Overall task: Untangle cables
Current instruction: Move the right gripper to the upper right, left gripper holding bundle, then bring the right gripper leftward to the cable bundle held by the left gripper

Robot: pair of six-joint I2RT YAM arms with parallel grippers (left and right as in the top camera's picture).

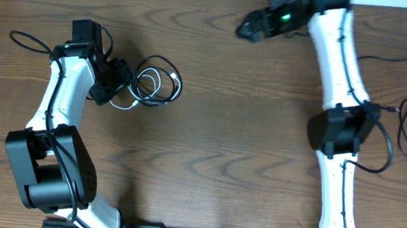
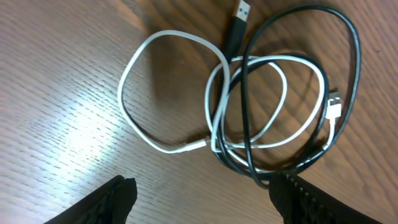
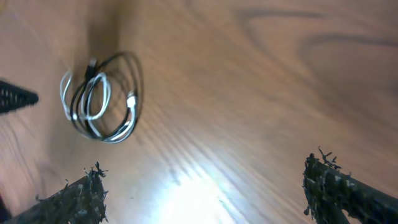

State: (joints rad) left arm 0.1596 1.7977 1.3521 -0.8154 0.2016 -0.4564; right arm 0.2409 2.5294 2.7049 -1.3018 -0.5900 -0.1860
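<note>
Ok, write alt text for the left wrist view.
A white cable and a black cable lie looped through each other on a wooden table, a black USB plug at the top. Below, the left gripper's jaws stand open.

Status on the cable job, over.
Left tool open, empty. Right tool open, empty. White cable, black cable looped together under left tool. No obstruction.

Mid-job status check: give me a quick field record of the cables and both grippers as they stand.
white cable: looped, interlaced with the black one
black cable: coiled through the white loops, USB plug lying free at the bundle's edge
bundle location: flat on the table, in front of the left arm
left gripper: open, holding nothing, bundle just ahead of its fingers
right gripper: open, holding nothing, well away from the bundle
tangle: not yet undone
</note>
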